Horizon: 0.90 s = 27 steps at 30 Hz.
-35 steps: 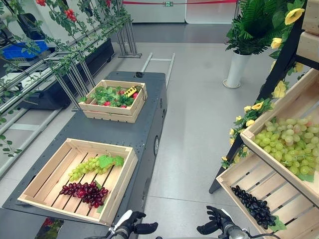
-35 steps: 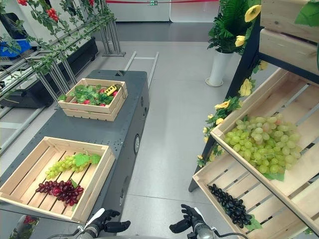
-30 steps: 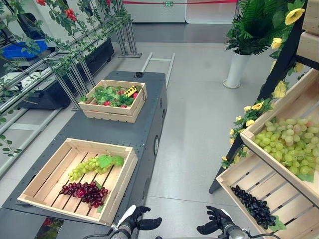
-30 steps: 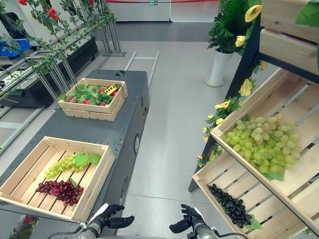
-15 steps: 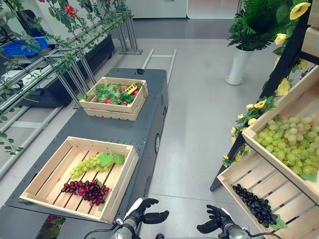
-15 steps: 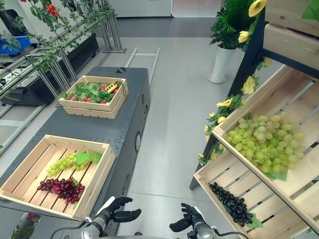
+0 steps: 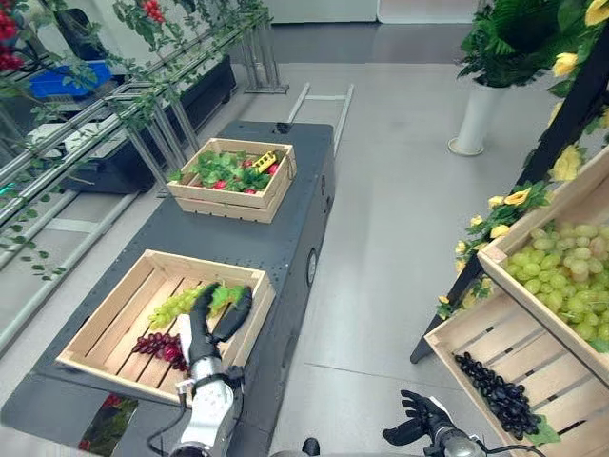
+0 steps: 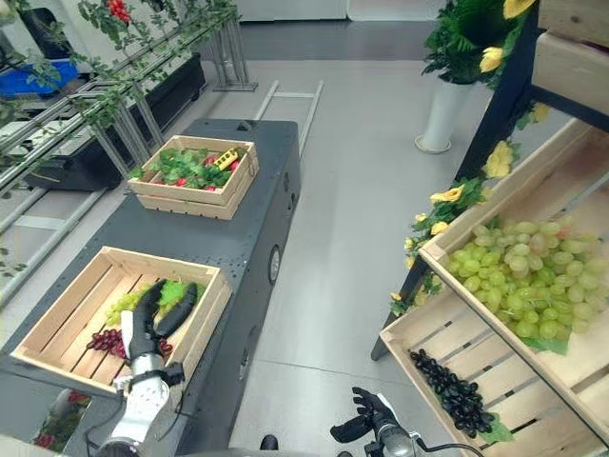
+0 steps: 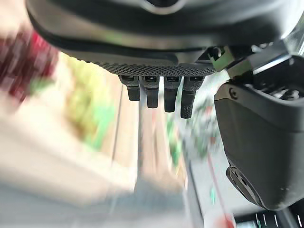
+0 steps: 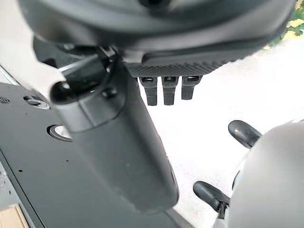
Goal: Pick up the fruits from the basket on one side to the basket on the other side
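Note:
My left hand point(image 7: 199, 335) is raised over the near wooden crate point(image 7: 122, 319) on the dark table, fingers straight and thumb spread, holding nothing. Its fingertips point(image 9: 161, 92) point toward a green grape bunch point(image 7: 174, 307) with a leaf; a dark red grape bunch point(image 7: 152, 345) lies just beside the palm. To the right, a sloping shelf crate point(image 7: 533, 224) holds a heap of green grapes point(image 7: 561, 276), and the crate below it holds black grapes point(image 7: 497, 392). My right hand point(image 7: 419, 428) hangs low over the floor, fingers relaxed and holding nothing.
A second wooden crate point(image 7: 233, 176) with green leaves and red fruit stands farther back on the dark grey table point(image 7: 285, 238). A potted plant in a white vase point(image 7: 471, 119) stands on the floor beyond. Metal racks with vines line the left side.
My left hand has risen from the bottom edge and reached left over the near crate, above the grapes. The camera has shifted a little. The right hand has stayed put.

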Motion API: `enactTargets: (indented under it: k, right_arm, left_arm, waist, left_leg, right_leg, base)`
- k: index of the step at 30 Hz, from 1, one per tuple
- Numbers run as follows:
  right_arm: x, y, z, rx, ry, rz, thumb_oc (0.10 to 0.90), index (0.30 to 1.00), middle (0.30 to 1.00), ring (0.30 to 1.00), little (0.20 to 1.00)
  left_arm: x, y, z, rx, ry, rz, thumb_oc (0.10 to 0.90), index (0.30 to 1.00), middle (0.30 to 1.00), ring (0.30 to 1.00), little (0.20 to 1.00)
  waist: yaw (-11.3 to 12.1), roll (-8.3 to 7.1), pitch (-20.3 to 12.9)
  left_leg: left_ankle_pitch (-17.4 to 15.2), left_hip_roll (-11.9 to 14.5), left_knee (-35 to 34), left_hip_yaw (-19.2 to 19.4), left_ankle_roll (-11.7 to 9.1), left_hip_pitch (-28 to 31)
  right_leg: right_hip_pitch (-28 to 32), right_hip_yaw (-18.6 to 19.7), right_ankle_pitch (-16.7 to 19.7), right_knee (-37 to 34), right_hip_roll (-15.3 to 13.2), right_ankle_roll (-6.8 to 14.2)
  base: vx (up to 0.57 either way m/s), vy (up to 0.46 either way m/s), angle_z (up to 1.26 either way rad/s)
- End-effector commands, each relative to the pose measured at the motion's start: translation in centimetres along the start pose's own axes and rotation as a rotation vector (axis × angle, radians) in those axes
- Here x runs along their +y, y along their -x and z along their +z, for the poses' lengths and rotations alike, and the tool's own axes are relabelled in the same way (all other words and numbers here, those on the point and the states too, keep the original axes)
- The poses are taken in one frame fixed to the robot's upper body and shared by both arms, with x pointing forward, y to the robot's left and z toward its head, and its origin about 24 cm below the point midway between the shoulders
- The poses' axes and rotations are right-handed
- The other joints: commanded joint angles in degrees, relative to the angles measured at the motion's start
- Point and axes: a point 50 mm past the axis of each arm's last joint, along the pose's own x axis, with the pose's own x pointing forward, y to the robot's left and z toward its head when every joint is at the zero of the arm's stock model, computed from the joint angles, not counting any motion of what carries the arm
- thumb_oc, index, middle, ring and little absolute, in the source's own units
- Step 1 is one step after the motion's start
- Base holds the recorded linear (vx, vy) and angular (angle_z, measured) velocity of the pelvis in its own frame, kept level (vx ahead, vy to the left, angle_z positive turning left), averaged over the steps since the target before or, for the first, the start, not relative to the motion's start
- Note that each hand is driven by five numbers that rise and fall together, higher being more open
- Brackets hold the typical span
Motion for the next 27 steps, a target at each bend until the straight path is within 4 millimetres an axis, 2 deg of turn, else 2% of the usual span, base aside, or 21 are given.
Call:
enactTargets:
  k: [1,2,3,4,6,9,12,13,15,17,19,20,21,22,25,27]
  right_arm:
    - [-0.6,-0.5,2.7,-0.113,-0.015,-0.018,0.8,0.9,0.9,0.9,0.9]
    - [-0.7,-0.4,2.3,-0.107,0.011,-0.014,0.8,0.9,0.9,0.9,0.9]
    - [-0.7,-0.4,2.3,-0.106,0.014,-0.014,0.8,0.9,0.9,0.9,0.9]
    - [-1.0,-0.2,2.0,-0.107,0.018,-0.026,0.8,0.9,0.9,0.9,0.9]
    - [-1.7,-0.1,1.8,-0.104,0.012,-0.051,0.8,0.9,0.9,0.9,0.9]
    - [-2.6,0.0,1.6,-0.094,0.0,-0.085,0.8,0.9,0.9,0.9,0.9]
    - [-3.8,0.3,0.8,-0.07,-0.001,-0.1,0.8,0.9,0.9,0.9,0.9]
    - [-3.8,0.3,0.7,-0.07,-0.001,-0.099,0.8,0.9,0.9,0.9,0.9]
    - [-3.8,0.4,0.6,-0.081,0.005,-0.072,0.8,0.9,0.9,0.9,0.9]
    - [-3.7,0.4,0.7,-0.089,0.004,-0.064,0.8,0.9,0.9,0.9,0.9]
    - [-3.3,0.4,1.3,-0.13,0.01,-0.043,0.8,0.9,0.9,0.9,0.9]
    - [-2.8,0.3,2.0,-0.167,-0.006,-0.026,0.8,0.9,0.9,0.9,0.9]
    - [-2.5,0.2,2.6,-0.199,-0.007,-0.016,0.8,0.9,0.9,0.9,0.9]
    - [-2.3,0.2,3.1,-0.224,-0.008,-0.012,0.8,0.9,0.9,0.9,0.9]
    - [-3.0,0.0,5.0,-0.282,-0.042,-0.026,0.8,0.9,0.9,0.9,0.9]
    - [-3.9,-0.4,6.7,-0.31,-0.007,-0.03,0.8,0.9,0.9,0.9,0.9]
  left_arm:
    - [1.3,-4.7,6.8,-0.271,0.063,0.151,0.8,0.9,0.9,0.9,0.9]
    - [2.3,-5.6,7.4,-0.276,0.005,0.194,0.8,0.9,0.9,0.9,0.9]
    - [2.4,-5.8,7.6,-0.276,-0.005,0.201,0.8,0.9,0.9,0.9,0.9]
    - [2.9,-6.8,8.3,-0.286,-0.064,0.217,0.8,0.9,0.9,0.9,0.9]
    - [3.1,-7.8,9.1,-0.29,-0.137,0.217,0.8,0.9,0.9,0.9,0.9]
    - [4.0,-8.9,9.3,-0.281,-0.241,0.222,0.8,0.9,0.9,0.9,0.9]
    - [7.0,-10.0,8.7,-0.248,-0.488,0.23,0.8,0.9,0.9,0.9,0.9]
    - [7.1,-10.0,8.7,-0.244,-0.501,0.226,0.8,0.9,0.9,0.9,0.9]
    - [8.3,-10.5,8.6,-0.242,-0.684,0.198,0.8,0.9,0.9,0.9,0.9]
    - [8.5,-10.5,8.7,-0.254,-0.718,0.19,0.8,0.9,0.9,0.9,0.9]
    - [8.8,-10.8,9.5,-0.321,-0.864,0.149,0.8,0.9,0.9,0.9,0.9]
    - [9.0,-11.1,10.1,-0.358,-0.945,0.127,0.8,0.9,0.9,0.9,0.9]
    - [9.1,-11.1,10.4,-0.393,-1.02,0.111,0.8,0.9,0.9,0.9,0.9]
    - [9.2,-11.3,10.7,-0.422,-1.093,0.097,0.8,0.9,0.9,0.9,0.9]
    - [9.5,-12.3,11.8,-0.44,-1.264,0.06,0.8,0.9,0.9,0.9,0.9]
    - [9.8,-13.1,12.9,-0.428,-1.307,0.082,0.8,0.9,0.9,0.9,0.9]
  waist:
    - [1.55,-1.53,0.74]
    - [1.34,-1.03,0.63]
    - [1.22,-0.97,0.61]
    - [0.29,-0.75,0.8]
    - [-0.57,-0.83,1.38]
    - [-1.01,-0.73,1.88]
    - [-1.61,-0.52,1.52]
    - [-1.61,-0.52,1.51]
    - [-1.91,-0.54,0.98]
    - [-1.85,-0.63,1.02]
    - [-1.62,-1.01,1.19]
    - [-1.58,-1.35,1.74]
    - [-1.84,-1.67,2.57]
    - [-2.27,-1.94,3.4]
    - [-3.38,-1.74,5.49]
    - [-3.89,-1.38,7.06]
  left_leg:
    - [-5.98,-3.5,0.17,1.82,0.23,0.67]
    - [-5.62,-3.44,0.17,2.24,-0.32,0.04]
    - [-5.58,-3.29,0.17,2.83,-0.48,-0.02]
    - [-5.07,-2.16,0.17,7.95,-1.41,0.12]
    - [-5.38,-1.55,1.78,10.75,-2.22,-0.46]
    - [-5.27,-1.36,2.93,11.33,-2.26,-1.53]
    - [-6.28,-1.28,3.28,12.4,-1.57,-0.51]
    - [-6.3,-1.29,3.24,12.45,-1.54,-0.44]
    - [-7.03,-1.79,2.71,12.81,-0.76,0.79]
    - [-7.27,-2.0,2.75,12.74,-0.48,0.92]
    - [-7.82,-2.31,2.78,13.03,0.32,0.88]
    - [-8.03,-2.67,2.8,12.99,1.39,0.58]
    - [-8.11,-2.99,2.93,12.73,2.19,0.28]
    - [-8.12,-3.08,3.25,12.28,2.65,-0.02]
    - [-8.0,-1.79,6.33,11.86,2.2,-2.65]
    - [-9.39,-1.45,10.03,12.56,2.38,-5.38]
  right_leg:
    - [-0.65,1.84,-6.81,5.65,-1.49,-2.33]
    - [-0.72,1.76,-6.81,5.15,-1.41,-2.41]
    - [-0.74,1.6,-6.83,5.06,-1.42,-2.41]
    - [-0.92,0.11,-7.09,5.17,-1.77,-2.42]
    - [-1.26,-0.61,-7.98,6.85,-2.56,-2.26]
    - [-1.62,-1.21,-8.34,8.4,-3.32,-2.21]
    - [-0.99,-1.65,-9.04,9.27,-3.93,-1.8]
    - [-0.95,-1.66,-9.05,9.25,-3.94,-1.78]
    - [-0.62,-1.42,-8.94,8.98,-3.93,-1.12]
    - [-0.71,-1.29,-8.93,9.13,-3.92,-0.96]
    - [-1.67,-1.11,-9.86,11.52,-3.92,-0.56]
    - [-4.65,-0.54,-10.73,18.6,-4.35,0.3]
    - [-8.65,0.77,-9.62,25.85,-5.19,2.04]
    - [-11.35,2.48,-8.26,29.36,-5.74,3.27]
    - [-12.92,5.81,-5.13,20.1,-5.78,3.07]
    - [-13.5,7.2,-5.86,17.34,-5.61,2.02]
  base:
    - [0.0,0.075,0.28]
    - [0.0,0.073,0.19]
    - [-0.02,0.117,0.22]
    - [-0.01,0.105,0.25]
    - [-0.02,0.117,0.43]
    - [0.01,0.14,0.75]
    - [0.13,0.199,0.32]
    - [0.18,0.182,0.18]
    - [0.2,0.209,0.06]
    - [0.11,0.128,0.04]
    - [0.09,0.133,0.0]
    - [0.02,0.087,-0.07]
    - [-0.02,0.058,-0.21]
    - [-0.05,-0.03,-0.21]
    - [-0.12,-0.094,-0.05]
    - [-0.15,-0.078,0.19]
